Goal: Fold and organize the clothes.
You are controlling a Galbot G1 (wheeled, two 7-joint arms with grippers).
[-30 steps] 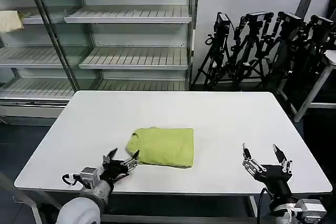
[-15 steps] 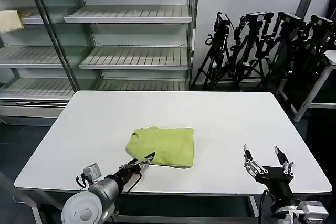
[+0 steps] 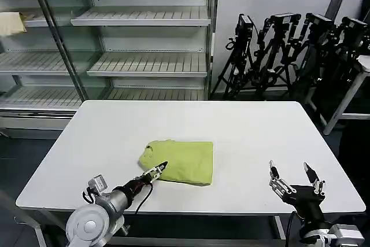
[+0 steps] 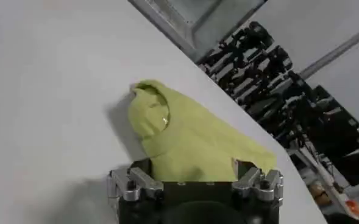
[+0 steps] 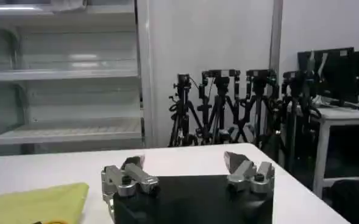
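So the T-shirt (image 3: 179,162) lies folded on the surface (image 3: 243,131), thin, floppy, light. Left end effector (image 3: 157,170) is open above its near edge, best grab there; right end effector (image 3: 293,177) hangs released well off.

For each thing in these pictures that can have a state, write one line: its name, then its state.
T-shirt: folded into a compact rectangle, lying on the table, collar end bunched up.
Left gripper: at the shirt's near left edge, open, holding nothing.
Right gripper: open, holding nothing, at the table's near right edge.
Table: white, carrying the shirt.
Shelves: behind the table, one pale cloth at left.
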